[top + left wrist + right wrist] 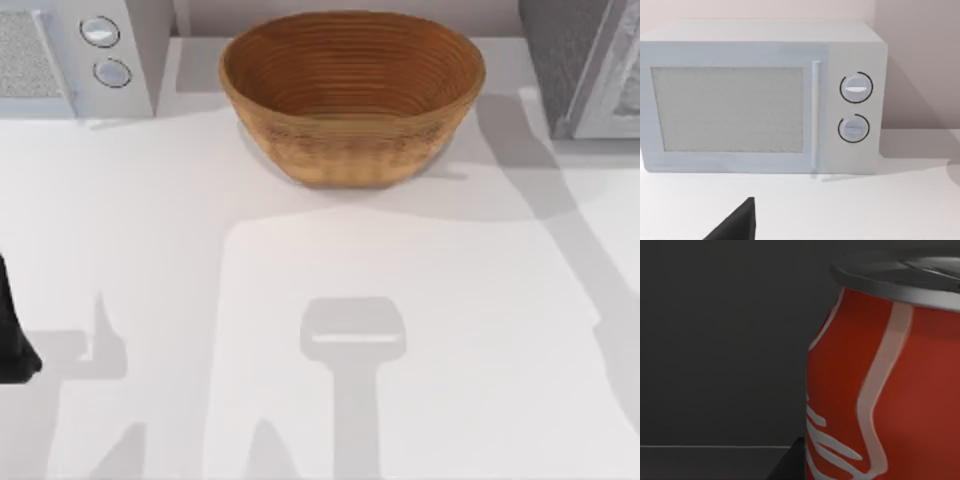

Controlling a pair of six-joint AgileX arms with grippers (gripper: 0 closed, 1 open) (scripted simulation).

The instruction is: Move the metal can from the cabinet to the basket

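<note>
The metal can (880, 390), red with white script and a grey lid, stands upright in the right wrist view, very close to the camera. It is inside the dark cabinet (715, 340). A dark part of my right gripper (790, 466) sits low beside the can. From above, the cabinet (560, 60) is at the far right corner, a dark grey speckled box with its pale door panel (615, 85) set at an angle. The brown wicker basket (352, 140) sits at the far middle of the table with nothing in it. My left arm (10, 340) rests at the left edge.
A white microwave (90, 55) with two round dials stands at the far left corner; the left wrist view faces its front (760, 100). The white table (330, 380) stretches wide in front of the basket.
</note>
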